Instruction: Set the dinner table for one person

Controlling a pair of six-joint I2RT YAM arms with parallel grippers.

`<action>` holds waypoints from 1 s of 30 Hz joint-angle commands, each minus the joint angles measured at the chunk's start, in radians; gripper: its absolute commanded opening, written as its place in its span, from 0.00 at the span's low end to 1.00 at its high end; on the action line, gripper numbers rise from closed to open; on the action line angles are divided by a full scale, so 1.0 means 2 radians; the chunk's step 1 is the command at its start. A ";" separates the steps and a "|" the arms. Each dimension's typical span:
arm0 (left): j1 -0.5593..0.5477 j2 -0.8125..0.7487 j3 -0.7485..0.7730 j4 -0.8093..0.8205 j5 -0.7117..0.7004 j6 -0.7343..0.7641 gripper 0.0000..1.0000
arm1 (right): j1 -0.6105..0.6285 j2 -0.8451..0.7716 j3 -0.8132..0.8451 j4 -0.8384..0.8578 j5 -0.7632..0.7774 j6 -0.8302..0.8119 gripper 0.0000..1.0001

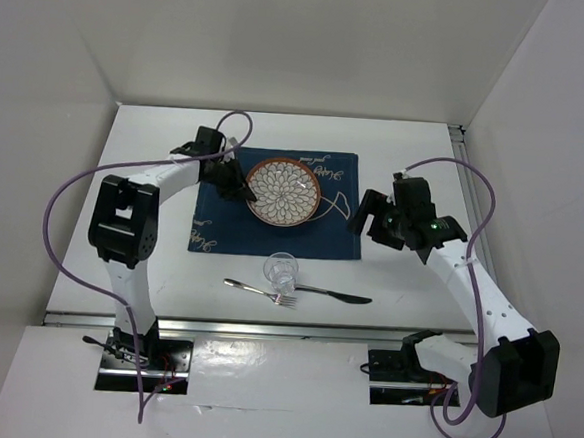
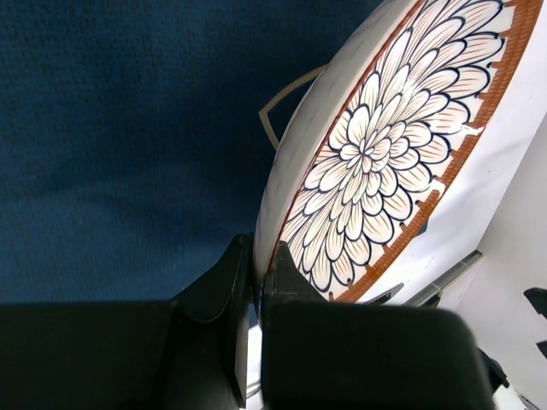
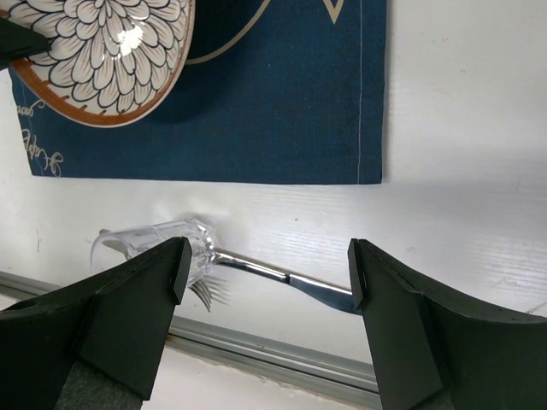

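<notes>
writing: pale cursive script on the mat (image 1: 321, 236), near its far-right and near-left corners, too small and blurred to read
left gripper (image 2: 259, 265): clamped on the rim of the plate (image 2: 385, 154), one finger against the white underside, the other on the patterned face
plate: flower pattern inside a brown rim, over the mat, stretching away from the left fingers; gripped edge apparently raised off the cloth
right gripper (image 3: 269, 256): fingers wide apart, holding nothing, hovering off the mat's near-right corner
table (image 1: 397, 146): white, under both grippers; plainly seen in the gap between the right fingers; below the left fingers covered by the mat, showing only past the plate's far edge
glass (image 3: 158, 243): clear, on the table just off the mat's near edge, beside the tip of one right finger and partly hidden behind it
knife (image 3: 291, 278): lying flat across the gap between the right fingers, one end by the glass, the other slipping behind the opposite finger
fork (image 3: 209, 293): tines only, just nearer than the glass in the right wrist view; in the top view laid end to end with the knife, tines close to the knife's end
in the way: the plate fills most of the left wrist view; the right fingers cover the ends of the cutlery row
</notes>
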 commanded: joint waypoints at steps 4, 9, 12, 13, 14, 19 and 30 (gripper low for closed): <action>-0.001 0.023 0.014 0.072 0.058 -0.022 0.00 | 0.005 -0.016 -0.001 -0.013 0.006 -0.004 0.86; -0.001 0.046 0.034 0.045 0.027 -0.016 0.00 | 0.005 -0.016 -0.001 -0.018 0.006 -0.004 0.86; -0.006 0.053 0.050 0.004 -0.002 -0.006 0.08 | 0.005 -0.016 -0.001 -0.022 -0.003 -0.004 0.86; -0.010 0.053 0.050 -0.003 -0.009 -0.006 0.13 | 0.005 -0.016 0.005 -0.022 -0.007 -0.009 0.86; -0.010 0.053 0.050 -0.009 -0.018 -0.006 0.17 | 0.005 -0.016 0.005 -0.022 -0.014 -0.009 0.86; -0.015 0.019 0.045 -0.029 -0.062 -0.002 0.67 | 0.030 -0.006 0.021 -0.005 -0.099 -0.044 0.85; -0.015 -0.091 0.058 -0.098 -0.143 0.018 0.80 | 0.235 0.094 0.072 0.009 -0.008 -0.016 0.85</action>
